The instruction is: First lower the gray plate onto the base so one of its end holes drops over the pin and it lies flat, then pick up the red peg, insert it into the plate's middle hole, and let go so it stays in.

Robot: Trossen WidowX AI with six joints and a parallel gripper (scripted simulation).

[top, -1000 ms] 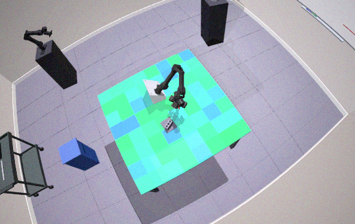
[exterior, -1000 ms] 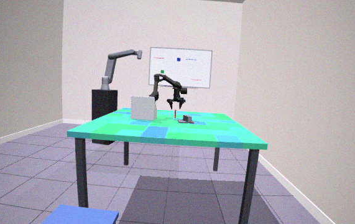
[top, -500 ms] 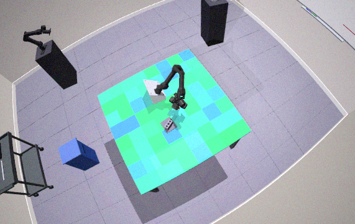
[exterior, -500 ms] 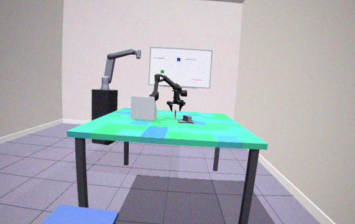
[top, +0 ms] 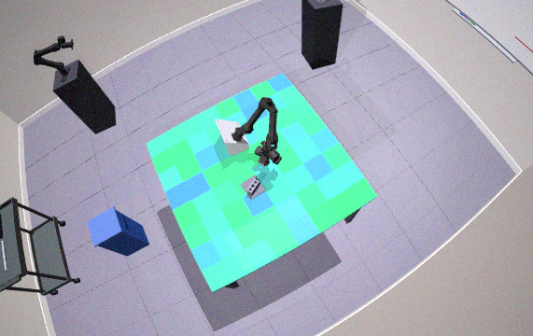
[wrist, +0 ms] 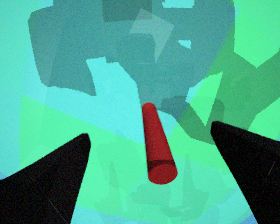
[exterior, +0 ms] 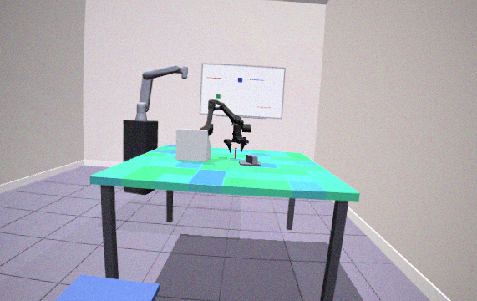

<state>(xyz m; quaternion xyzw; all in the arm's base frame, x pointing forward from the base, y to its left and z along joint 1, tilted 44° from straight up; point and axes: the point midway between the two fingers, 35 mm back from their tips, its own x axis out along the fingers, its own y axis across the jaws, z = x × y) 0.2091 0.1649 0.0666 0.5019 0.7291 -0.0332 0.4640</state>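
Observation:
The red peg (exterior: 235,154) (wrist: 159,145) stands upright on the table, left of the base in the exterior view. My gripper (exterior: 235,150) (wrist: 151,133) is open over it, fingertips on either side of the peg's upper part with a gap on both sides. The gray plate (top: 251,188) is a narrow strip with a row of dark holes. It appears seated on the flat gray base (top: 260,190) (exterior: 243,163). The pin and the fit of the end hole are too small to make out.
A white-gray box-like block (top: 229,129) (exterior: 192,145) stands beside my arm's base, left of the peg in the exterior view. The patchwork table (top: 243,252) (exterior: 150,172) carries everything. The base's edge shows at the wrist view's right border.

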